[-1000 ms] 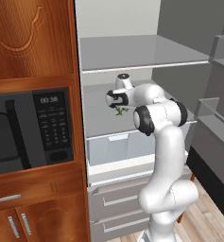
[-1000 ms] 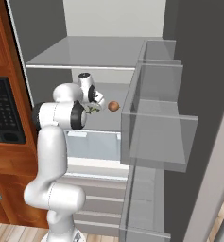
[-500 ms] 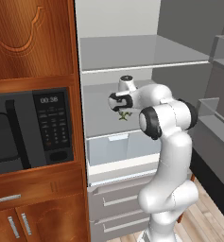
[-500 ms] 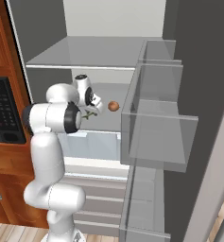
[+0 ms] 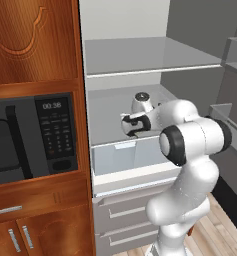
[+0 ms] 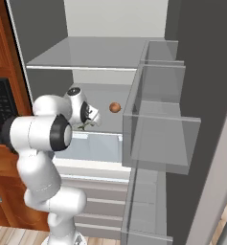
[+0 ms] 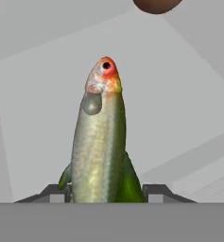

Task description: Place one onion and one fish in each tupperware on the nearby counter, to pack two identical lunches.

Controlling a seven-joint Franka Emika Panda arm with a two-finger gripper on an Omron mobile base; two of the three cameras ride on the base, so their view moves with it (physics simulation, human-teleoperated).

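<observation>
Green-yellow fish (image 7: 100, 146) sits clamped between the gripper (image 7: 104, 191) fingers, its red head pointing away from the hand. Up and to the right beyond the gripper, the orange-brown onion (image 6: 115, 107) rests on the fridge shelf (image 6: 105, 95).

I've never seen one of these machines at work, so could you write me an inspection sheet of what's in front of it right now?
Surface: grey fridge shelf, open fridge.
Job's things: green-yellow fish between the finger tips; orange-brown onion on the shelf.
Clutter: nothing seen.
Grippers: gripper shut on the fish, reaching in over the shelf.
Cables: nothing seen.
Surroundings: microwave in wooden cabinets on the left; fridge door bins on the right; drawers below.
</observation>
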